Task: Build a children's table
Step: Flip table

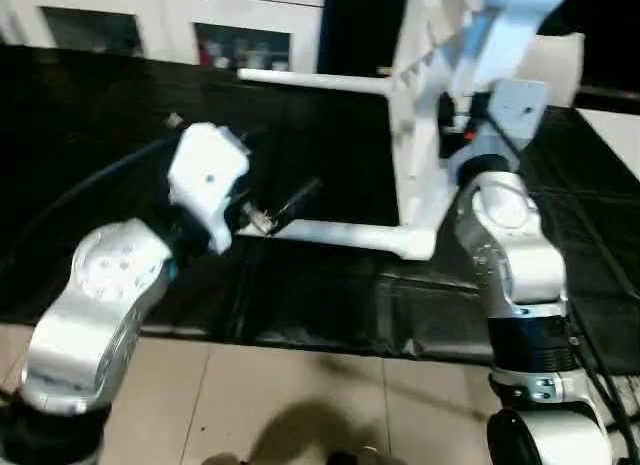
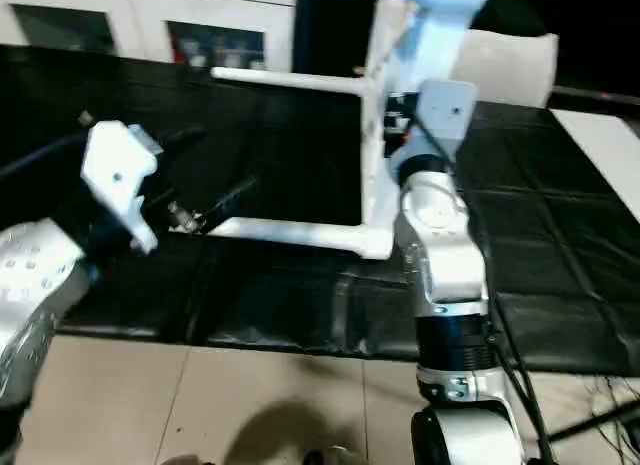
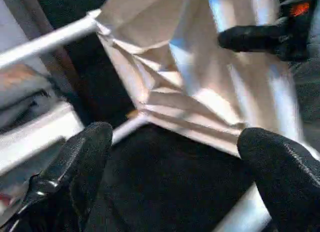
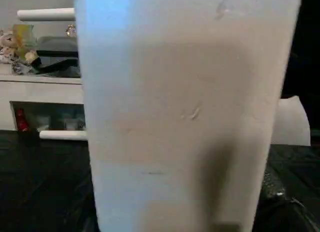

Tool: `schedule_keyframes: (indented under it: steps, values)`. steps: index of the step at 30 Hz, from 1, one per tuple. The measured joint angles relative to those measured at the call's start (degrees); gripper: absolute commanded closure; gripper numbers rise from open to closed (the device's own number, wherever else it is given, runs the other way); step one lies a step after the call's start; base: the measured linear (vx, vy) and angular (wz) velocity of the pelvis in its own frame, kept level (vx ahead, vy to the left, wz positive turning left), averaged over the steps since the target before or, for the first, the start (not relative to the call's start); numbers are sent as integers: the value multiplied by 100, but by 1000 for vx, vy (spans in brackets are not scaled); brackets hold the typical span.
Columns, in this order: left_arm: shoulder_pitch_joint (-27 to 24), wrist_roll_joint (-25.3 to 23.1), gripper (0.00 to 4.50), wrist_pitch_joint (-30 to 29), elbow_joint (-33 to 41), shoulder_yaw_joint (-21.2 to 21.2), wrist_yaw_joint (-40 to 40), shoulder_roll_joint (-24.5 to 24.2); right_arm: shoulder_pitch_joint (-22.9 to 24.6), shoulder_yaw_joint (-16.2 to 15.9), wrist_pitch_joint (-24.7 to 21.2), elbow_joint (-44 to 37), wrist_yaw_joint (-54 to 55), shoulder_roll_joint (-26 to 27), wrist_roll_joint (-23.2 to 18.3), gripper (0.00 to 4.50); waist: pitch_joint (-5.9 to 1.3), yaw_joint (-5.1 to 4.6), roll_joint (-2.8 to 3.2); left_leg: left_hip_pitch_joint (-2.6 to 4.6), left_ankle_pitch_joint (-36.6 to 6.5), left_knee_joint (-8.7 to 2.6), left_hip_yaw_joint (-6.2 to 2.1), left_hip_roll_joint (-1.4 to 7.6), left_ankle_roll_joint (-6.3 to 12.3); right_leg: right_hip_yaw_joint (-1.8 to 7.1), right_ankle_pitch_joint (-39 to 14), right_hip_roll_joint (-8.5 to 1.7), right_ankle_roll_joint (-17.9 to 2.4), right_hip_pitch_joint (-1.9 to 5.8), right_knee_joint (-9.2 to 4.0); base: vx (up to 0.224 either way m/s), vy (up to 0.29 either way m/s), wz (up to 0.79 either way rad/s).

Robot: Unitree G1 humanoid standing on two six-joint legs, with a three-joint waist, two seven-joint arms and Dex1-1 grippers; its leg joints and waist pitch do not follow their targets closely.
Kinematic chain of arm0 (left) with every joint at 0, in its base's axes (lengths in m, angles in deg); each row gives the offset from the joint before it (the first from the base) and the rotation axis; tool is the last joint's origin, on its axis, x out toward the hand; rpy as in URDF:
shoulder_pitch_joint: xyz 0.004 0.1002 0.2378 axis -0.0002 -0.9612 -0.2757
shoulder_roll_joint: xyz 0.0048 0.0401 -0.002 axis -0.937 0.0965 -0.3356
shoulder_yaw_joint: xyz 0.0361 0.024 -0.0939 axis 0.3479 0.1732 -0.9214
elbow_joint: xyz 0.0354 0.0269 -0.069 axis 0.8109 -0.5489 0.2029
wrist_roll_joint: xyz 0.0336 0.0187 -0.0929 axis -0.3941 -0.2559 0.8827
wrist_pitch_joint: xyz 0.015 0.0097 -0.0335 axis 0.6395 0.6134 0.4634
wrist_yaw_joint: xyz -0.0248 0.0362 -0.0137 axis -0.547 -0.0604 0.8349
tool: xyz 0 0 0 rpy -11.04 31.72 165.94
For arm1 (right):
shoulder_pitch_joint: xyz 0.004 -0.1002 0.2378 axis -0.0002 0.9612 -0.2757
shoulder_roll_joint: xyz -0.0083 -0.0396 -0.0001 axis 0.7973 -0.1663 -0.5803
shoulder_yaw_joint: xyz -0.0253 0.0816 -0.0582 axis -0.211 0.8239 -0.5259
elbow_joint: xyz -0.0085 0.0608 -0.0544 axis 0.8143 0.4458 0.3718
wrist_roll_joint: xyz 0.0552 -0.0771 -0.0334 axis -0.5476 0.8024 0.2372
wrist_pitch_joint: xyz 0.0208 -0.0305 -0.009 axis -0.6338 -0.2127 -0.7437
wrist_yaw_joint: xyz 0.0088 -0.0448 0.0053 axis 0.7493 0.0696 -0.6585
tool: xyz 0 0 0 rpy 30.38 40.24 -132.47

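Two black fingers (image 3: 85, 157) of my left gripper (image 3: 175, 172) sit closest to me, spread wide apart with nothing between them. Just past those fingers I see the ribbed underside of the white tabletop (image 3: 200, 87), which stands up on its edge on the black mat (image 1: 320, 295).

From my head camera, the left gripper (image 1: 275, 213) hangs right beside the tip of the lower leg (image 1: 350, 235). That leg pokes out sideways from the tabletop (image 1: 420, 165), low over the mat. I cannot tell if the fingers touch it. An upper leg (image 1: 310, 81) pokes out the same way, higher up and farther from my left fingers.

My right gripper (image 1: 455, 120) is up against the tabletop, on the other side from the legs. One of its black fingers (image 3: 250, 37) lies on the ribbed side. It looks like it is gripping the tabletop, whose smooth white face (image 4: 185, 117) sits right in front of my right wrist camera. Behind it all stands a white cabinet (image 1: 170, 25) with glass doors.
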Motion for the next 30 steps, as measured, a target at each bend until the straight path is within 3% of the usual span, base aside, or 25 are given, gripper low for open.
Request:
schedule_keyframes:
  steps: [9,15,16,19,21,30]
  values:
    - [1003,-1129,0,915,-447,-7,326,-598,38,6,0,236,-118,108,20,140,-12,10,-40,8,0,14,-7,1,-5,0,2,2,-4,7,18,0,0,0]
    - [1466,-1626,0,1272,-1008,32,404,-969,359,2,0,579,-129,121,6,140,-18,40,-52,3,-3,27,-10,0,-13,0,6,-1,-11,7,29,0,0,0]
    - [1529,-1673,0,1344,-1094,35,405,-974,393,4,-2,627,-159,121,7,109,-18,44,-53,3,-3,29,-10,0,-13,0,7,-1,-12,8,30,0,0,0]
    - [1804,-1869,0,1598,-1489,57,471,-1072,457,-39,-20,633,-259,126,25,100,-18,54,-53,2,0,30,-11,0,-11,0,11,-1,-14,8,31,0,0,0]
    - [1886,-1961,0,1711,-1635,60,518,-1089,456,-45,-23,633,-283,125,55,63,-18,54,-54,3,0,31,-12,0,-11,0,11,-1,-14,10,33,0,0,0]
    - [2739,-2495,0,2538,-2960,318,509,-1255,450,-62,-2,889,-284,140,195,60,-17,107,-66,2,1,32,-14,0,-13,0,11,-3,-15,9,33,0,0,0]
